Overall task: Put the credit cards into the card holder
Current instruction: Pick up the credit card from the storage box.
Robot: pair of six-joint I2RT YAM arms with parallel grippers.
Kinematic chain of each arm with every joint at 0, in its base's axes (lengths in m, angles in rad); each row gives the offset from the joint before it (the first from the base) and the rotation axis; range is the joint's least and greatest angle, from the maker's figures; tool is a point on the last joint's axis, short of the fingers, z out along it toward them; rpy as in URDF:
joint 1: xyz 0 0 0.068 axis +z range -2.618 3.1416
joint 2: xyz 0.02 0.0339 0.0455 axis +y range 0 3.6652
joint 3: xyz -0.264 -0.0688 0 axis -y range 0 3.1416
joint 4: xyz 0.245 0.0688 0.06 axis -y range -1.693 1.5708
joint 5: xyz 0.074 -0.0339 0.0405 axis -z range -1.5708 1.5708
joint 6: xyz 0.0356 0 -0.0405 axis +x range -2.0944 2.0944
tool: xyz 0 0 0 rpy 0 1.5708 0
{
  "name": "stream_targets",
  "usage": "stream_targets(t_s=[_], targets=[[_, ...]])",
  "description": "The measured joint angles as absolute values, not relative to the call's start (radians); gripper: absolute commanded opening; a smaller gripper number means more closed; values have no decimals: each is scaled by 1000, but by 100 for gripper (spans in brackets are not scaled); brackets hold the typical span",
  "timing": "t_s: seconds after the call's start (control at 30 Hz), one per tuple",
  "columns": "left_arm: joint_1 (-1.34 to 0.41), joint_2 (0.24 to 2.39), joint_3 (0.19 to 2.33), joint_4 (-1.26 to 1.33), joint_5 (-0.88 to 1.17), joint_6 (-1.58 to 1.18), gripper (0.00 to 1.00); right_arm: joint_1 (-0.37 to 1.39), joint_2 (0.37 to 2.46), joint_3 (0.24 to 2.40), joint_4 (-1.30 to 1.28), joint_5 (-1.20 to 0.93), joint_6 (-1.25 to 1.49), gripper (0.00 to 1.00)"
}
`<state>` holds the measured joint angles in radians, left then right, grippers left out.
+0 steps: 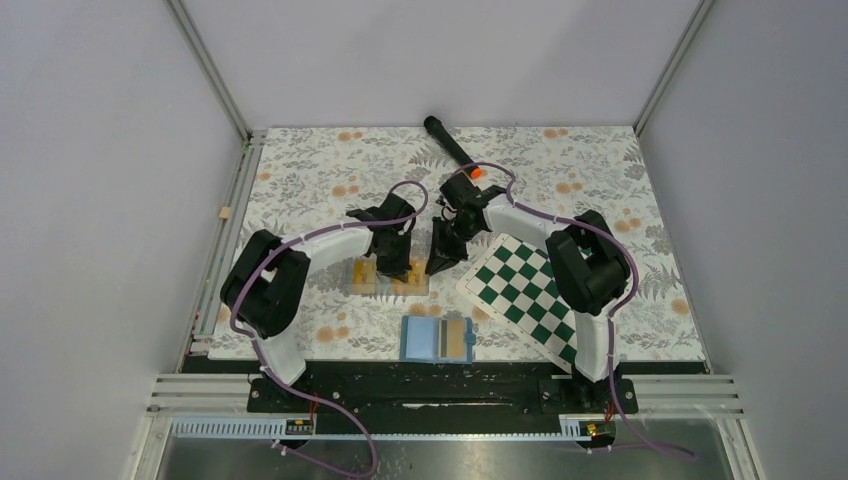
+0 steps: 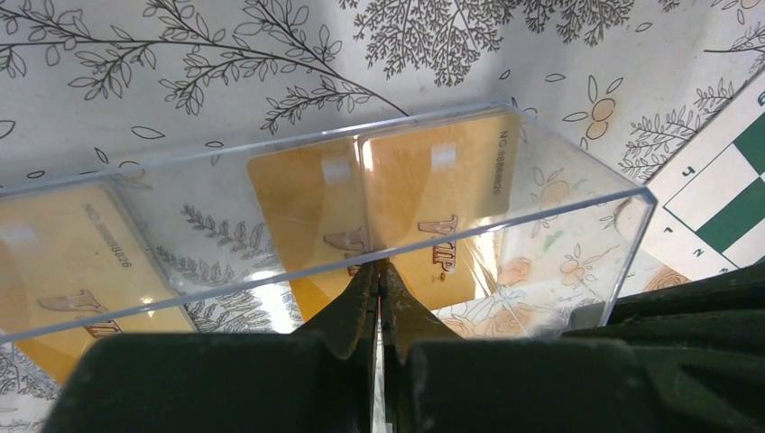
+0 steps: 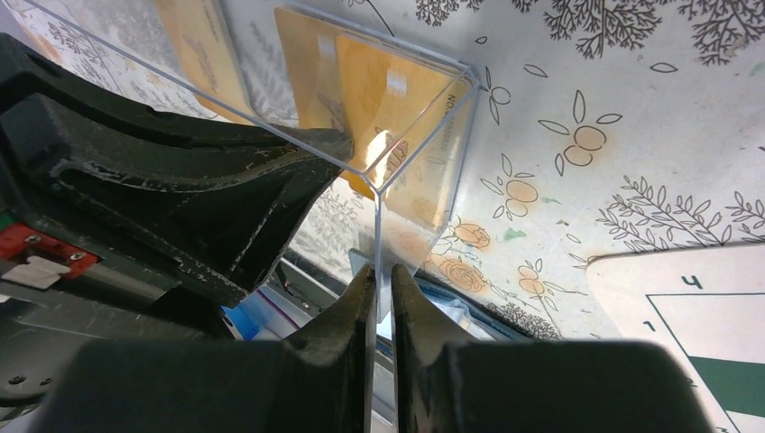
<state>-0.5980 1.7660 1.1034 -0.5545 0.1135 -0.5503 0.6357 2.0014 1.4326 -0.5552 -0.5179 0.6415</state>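
Note:
Several orange-yellow credit cards (image 2: 433,198) lie inside a clear plastic tray (image 2: 577,203): two overlap in the middle and one lies at the left (image 2: 63,257). My left gripper (image 2: 380,266) is shut at the middle cards. My right gripper (image 3: 380,271) is shut on the tray's side wall by its corner (image 3: 424,162). In the top view both grippers, left (image 1: 393,268) and right (image 1: 438,265), meet at the tray (image 1: 415,284) at mid-table. The blue card holder (image 1: 437,340) lies open near the front edge, apart from both grippers.
A green-and-white chessboard (image 1: 525,285) lies right of the tray, under the right arm. A black stick-shaped object (image 1: 447,140) and a small orange thing (image 1: 476,172) lie at the back. The floral tablecloth (image 1: 300,170) covers the table.

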Motion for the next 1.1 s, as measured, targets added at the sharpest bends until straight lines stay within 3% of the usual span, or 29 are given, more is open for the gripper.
stream_targets(t_s=[1.0, 1.1], targets=[[-642, 1689, 1148, -587, 107, -541, 0, 633, 1992, 1414, -535, -524, 653, 3], [-648, 1686, 1147, -559, 128, -552, 9, 633, 1992, 1414, -535, -525, 653, 3]])
